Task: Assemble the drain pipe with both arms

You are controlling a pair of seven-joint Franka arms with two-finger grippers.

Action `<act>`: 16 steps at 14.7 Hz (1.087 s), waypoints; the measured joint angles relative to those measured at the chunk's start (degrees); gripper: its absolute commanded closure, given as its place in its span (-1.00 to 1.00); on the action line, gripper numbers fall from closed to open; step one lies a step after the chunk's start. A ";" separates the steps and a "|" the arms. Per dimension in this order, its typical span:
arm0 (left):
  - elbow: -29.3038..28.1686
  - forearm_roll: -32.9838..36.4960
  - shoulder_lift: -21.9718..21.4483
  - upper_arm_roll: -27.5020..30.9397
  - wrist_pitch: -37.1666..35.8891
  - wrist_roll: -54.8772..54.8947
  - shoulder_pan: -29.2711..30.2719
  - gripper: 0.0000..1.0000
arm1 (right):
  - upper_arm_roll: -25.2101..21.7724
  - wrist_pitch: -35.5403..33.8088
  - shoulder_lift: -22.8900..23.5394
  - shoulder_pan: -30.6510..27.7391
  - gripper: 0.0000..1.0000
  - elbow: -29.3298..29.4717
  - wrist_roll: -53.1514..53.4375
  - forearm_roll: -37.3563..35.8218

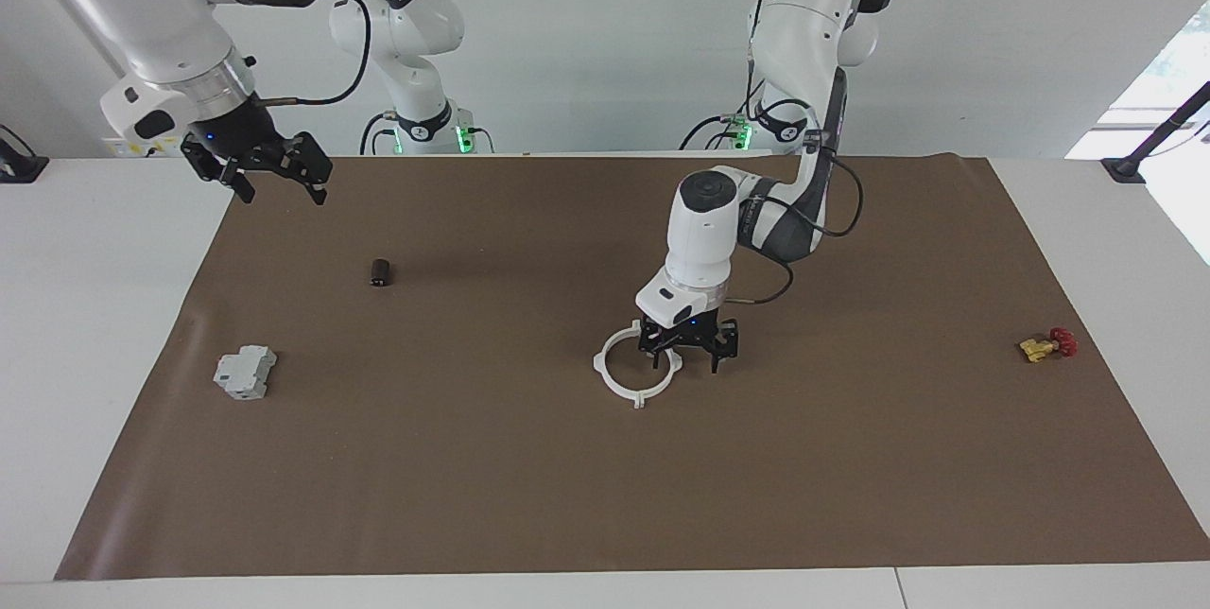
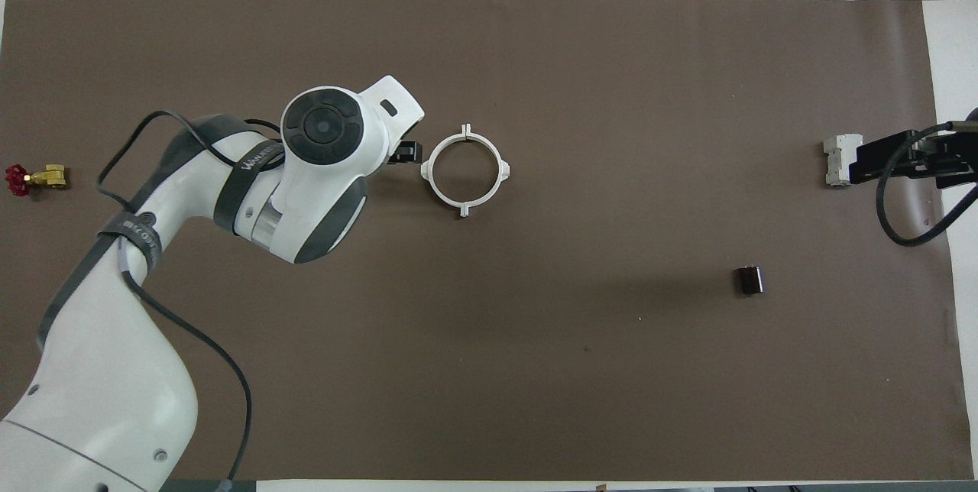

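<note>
Now: drain pipe (image 1: 637, 367) a closed thin white plastic ring, four tabs | left gripper (image 1: 687, 351) spread empty beside it | right gripper (image 1: 276, 176) spread, empty, waiting | matte brown mat (image 1: 605, 495), white table.

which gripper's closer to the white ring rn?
Left. The left gripper is down at the white ring's rim. The right gripper waits raised over the mat's edge at the right arm's end.

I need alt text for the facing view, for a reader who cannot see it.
A white ring lies on the brown mat, with the left gripper low at its rim, jaws open. The right gripper waits raised over the mat's edge at the right arm's end, open.
</note>
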 measured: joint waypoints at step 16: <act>1.40 -11.70 -19.85 0.39 -23.98 21.31 24.91 -1.00 | 0.00 0.00 0.00 0.00 -1.00 0.00 0.00 0.00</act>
